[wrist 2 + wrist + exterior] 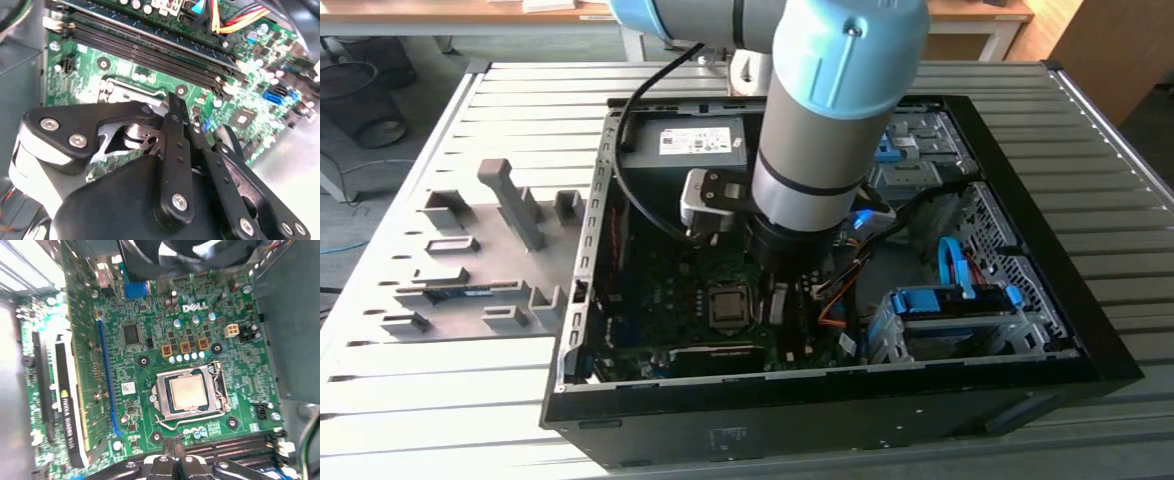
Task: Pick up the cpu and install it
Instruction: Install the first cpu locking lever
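Reaching down into the open computer case [1067,330], the arm [821,130] hangs over the green motherboard [150,340], its pincer [173,444] low beside the memory slots [240,447] at the socket's edge. In the first wrist view the cpu [188,391] already lies flat in the socket, its dull metal face up, ringed by the silver socket frame [165,412] whose thin lever [187,419] runs along one side. The pincer's dark fingertips [167,446] sit close together just past that lever, apart from the chip and with nothing between them, so they look closed and empty. In the second wrist view the black finger links [175,145] meet at a narrow tip above the board, near the corner of the socket frame and beside the long black memory slots. A bundle of yellow, red and black wires [235,17] crosses the far edge of the board. In the exterior view the case lies on its side on a slatted metal table [467,400], and a grey parts tray [467,260] with upright holders rests just beside the case on the exterior view's left. Blue drive brackets [947,300] fill the case's other end, on the exterior view's right.
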